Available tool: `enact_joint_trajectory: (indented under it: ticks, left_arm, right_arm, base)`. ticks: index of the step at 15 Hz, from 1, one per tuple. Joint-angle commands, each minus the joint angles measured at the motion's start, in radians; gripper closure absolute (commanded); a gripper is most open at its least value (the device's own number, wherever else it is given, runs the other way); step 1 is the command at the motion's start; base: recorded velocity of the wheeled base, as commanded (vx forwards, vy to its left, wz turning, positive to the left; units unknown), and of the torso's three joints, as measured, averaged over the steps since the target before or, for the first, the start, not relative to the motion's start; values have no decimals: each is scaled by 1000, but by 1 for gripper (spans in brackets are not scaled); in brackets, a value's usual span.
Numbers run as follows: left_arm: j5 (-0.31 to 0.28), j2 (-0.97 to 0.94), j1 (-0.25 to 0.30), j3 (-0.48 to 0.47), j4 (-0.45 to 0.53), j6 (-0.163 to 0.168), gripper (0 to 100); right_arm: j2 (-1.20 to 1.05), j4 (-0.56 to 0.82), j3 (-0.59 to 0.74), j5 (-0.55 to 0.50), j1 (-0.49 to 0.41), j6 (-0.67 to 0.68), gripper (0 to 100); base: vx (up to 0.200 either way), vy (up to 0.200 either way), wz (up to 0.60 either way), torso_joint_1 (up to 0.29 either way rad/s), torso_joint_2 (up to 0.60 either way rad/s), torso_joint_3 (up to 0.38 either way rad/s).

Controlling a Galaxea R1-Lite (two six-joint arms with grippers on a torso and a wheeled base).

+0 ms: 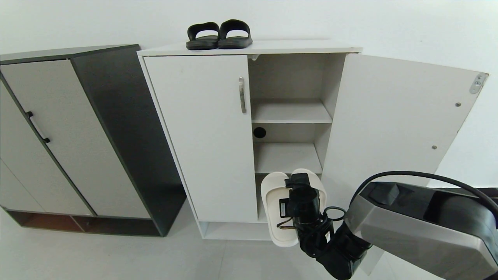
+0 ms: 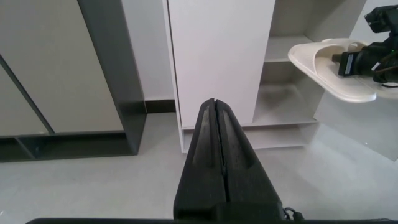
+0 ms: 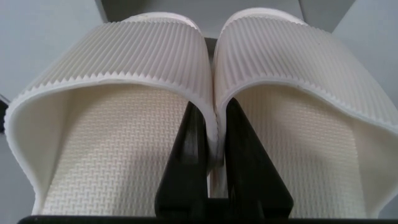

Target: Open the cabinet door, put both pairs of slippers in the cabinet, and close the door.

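White cabinet (image 1: pixel 295 47) stands straight ahead of R gripper (image 1: pixel 298 179). Its open door (image 1: pixel 389 116) is swung out wide to the gripper's right, and the shut door (image 1: pixel 202 136) is to the gripper's left.

Grey cabinet (image 1: pixel 116 136) is further left, beside the white one w/ doors shut. It sits ahead and left of L gripper (image 2: pixel 214 109).

Inside the open half there's an upper shelf (image 1: pixel 290 112) and a lower shelf (image 1: pixel 286 157), both above R gripper's level and both bare.

White slippers (image 1: pixel 272 202) are held as a pair, side by side, soles down and toes pointing into the open half. They're at the front of the bottom space, under the lower shelf. Can't tell if the toes are past the front edge.

R gripper is nearly closed. Its fingers (image 3: pixel 186 168) go under the straps and pinch the two inner side walls of the white slippers (image 3: pixel 112 93) together. One finger is inside each slipper.

Black slippers (image 1: pixel 219 35) are on the cabinet top, over the shut door. That's well above R gripper and to its left, not touched.

L gripper is low and well left of the white slippers (image 2: pixel 323 65). Fingers are pressed flat together, nothing in them.

Door handle (image 1: pixel 242 95) is on the shut door's edge, up and left of R gripper. Small round hole (image 1: pixel 259 133) is in the back panel betw. the shelves.
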Motion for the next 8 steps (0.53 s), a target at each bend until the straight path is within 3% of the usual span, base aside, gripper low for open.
enact_joint_trajectory:
  ticks: [1,5,8]
  left_arm:
    - [0,2,0,0,0,0,100]
    - [0,2,0,0,0,0,100]
    - [2,2,0,0,0,0,100]
  right_arm:
    - [-4,-12,1,-4,-1,-6,100]
    - [-6,-29,-3,-4,-7,-11,100]
    - [-3,-222,36,0,-4,-135,100]
  base:
    - [0,0,0,2,2,-159]
    - [0,0,0,2,1,-192]
    - [0,0,0,4,1,-194]
